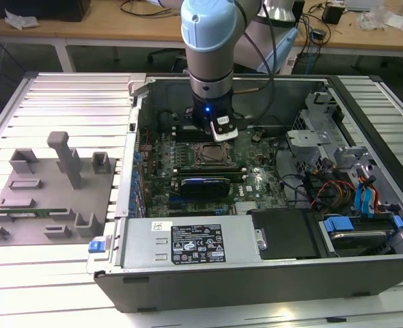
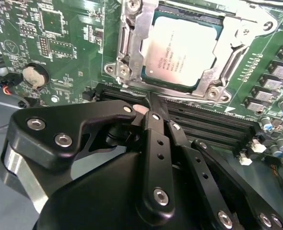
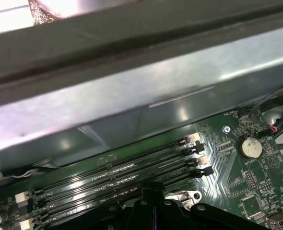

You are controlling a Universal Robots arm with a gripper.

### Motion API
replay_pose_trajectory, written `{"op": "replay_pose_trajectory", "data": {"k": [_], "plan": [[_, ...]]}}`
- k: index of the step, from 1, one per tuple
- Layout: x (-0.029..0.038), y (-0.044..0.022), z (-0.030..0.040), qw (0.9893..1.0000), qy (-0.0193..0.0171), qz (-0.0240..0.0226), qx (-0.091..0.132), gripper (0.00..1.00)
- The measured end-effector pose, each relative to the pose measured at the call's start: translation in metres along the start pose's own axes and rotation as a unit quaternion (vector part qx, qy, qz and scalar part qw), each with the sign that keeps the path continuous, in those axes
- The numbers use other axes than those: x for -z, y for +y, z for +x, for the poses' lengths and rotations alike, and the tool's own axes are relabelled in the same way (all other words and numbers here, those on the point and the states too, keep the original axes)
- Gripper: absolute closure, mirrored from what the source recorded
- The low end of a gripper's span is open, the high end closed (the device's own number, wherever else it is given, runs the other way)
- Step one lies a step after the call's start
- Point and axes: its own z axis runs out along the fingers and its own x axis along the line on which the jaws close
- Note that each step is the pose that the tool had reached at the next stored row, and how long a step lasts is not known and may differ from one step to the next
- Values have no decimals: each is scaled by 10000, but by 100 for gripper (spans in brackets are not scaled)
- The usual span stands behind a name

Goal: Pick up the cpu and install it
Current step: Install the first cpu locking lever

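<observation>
cpu (image 2: pixel 180 50): seated in socket (image 2: pixel 132 48)
gripper (image 2: pixel 156 98): jaws pressed together, empty, over RAM slots (image 2: pixel 208 127)
socket pos: 6 o'clock of arm (image 1: pixel 208 41), exterior view

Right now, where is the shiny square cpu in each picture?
Exterior view: the cpu lies in the middle of the motherboard, just in front of the arm.
Second wrist view: the cpu sits in its metal-framed socket, beyond the memory slots.
First wrist view: this camera faces the memory slots.
Shared landmark: the round coin battery, in both wrist views.
</observation>
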Motion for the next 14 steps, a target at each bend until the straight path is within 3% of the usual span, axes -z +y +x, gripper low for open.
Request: {"op": "replay_pose_trajectory", "data": {"k": [14], "plan": [[-12, 35, -6, 10000, -5, 7, -12, 89]]}}
